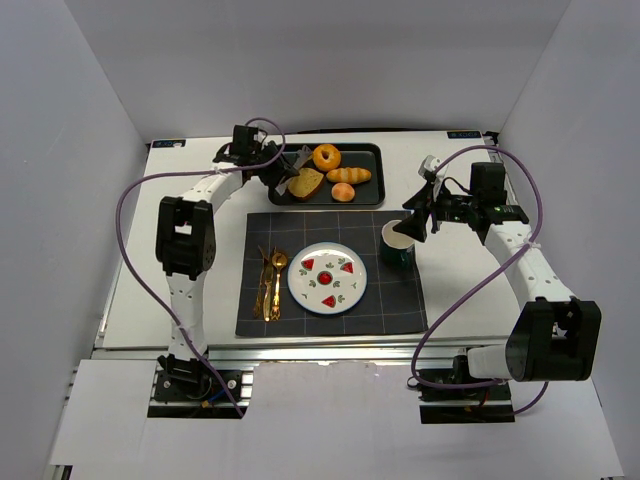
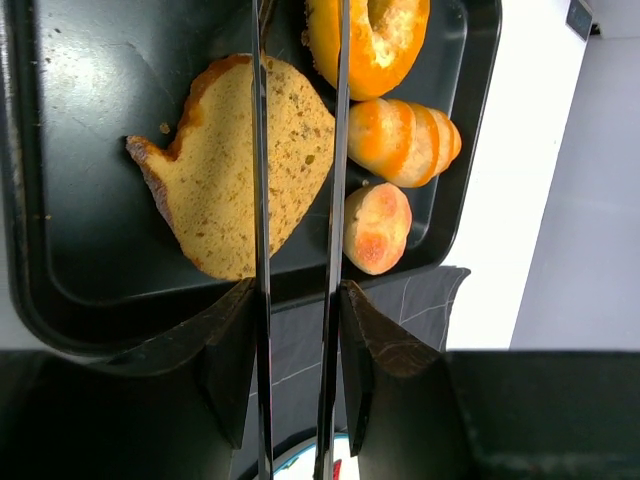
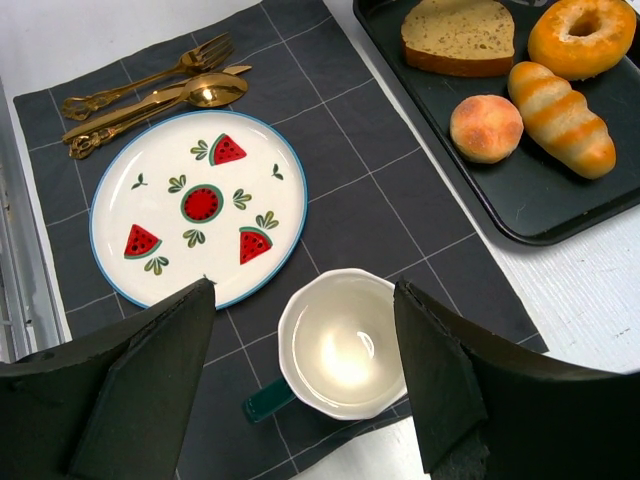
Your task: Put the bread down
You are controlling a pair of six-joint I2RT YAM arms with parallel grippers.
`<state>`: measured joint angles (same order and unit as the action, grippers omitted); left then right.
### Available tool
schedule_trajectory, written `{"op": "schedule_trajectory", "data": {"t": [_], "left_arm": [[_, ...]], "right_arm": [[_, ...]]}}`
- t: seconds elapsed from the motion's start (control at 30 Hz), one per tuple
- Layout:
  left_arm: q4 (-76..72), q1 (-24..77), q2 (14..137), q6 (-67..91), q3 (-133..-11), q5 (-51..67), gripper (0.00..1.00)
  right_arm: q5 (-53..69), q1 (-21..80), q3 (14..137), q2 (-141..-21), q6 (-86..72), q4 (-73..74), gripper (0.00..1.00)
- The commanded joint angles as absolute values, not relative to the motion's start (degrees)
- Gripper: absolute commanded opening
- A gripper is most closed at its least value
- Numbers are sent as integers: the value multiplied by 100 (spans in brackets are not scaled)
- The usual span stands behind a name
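Note:
A slice of bread (image 2: 220,170) (image 1: 307,183) (image 3: 458,35) lies flat at the left end of a black tray (image 2: 80,80) (image 1: 370,150). My left gripper (image 2: 298,290) (image 1: 272,170) is shut on a pair of thin silver-grey tongs (image 2: 261,200). The two tong arms stand apart and reach over the slice's right part; their tips run out of the wrist view. A white plate with watermelon print (image 1: 327,278) (image 3: 195,205) sits empty on the dark placemat (image 1: 400,300). My right gripper (image 3: 303,288) (image 1: 415,222) hangs open above a dark green mug (image 3: 345,345) (image 1: 398,243).
The tray also holds a glazed donut (image 2: 375,40) (image 1: 326,157), a striped roll (image 2: 400,140) (image 1: 350,175) and a small round bun (image 2: 375,228) (image 1: 343,192). Gold cutlery (image 1: 270,280) (image 3: 150,95) lies left of the plate. White walls close in the table's sides.

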<state>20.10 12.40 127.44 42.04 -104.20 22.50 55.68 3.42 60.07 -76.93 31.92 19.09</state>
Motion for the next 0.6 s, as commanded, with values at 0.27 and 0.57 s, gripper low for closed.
{"op": "schedule_trajectory", "data": {"t": [0.27,0.57], "left_arm": [[1608,1125,11883,4263,-10125,2320,46],[1775,1116,12041,4166,-10134,2496,47]], "right_arm": [[5730,308,6021,-7559,3234,1837,77],[5739,299,6047,-7585,3234,1837,77]]}}
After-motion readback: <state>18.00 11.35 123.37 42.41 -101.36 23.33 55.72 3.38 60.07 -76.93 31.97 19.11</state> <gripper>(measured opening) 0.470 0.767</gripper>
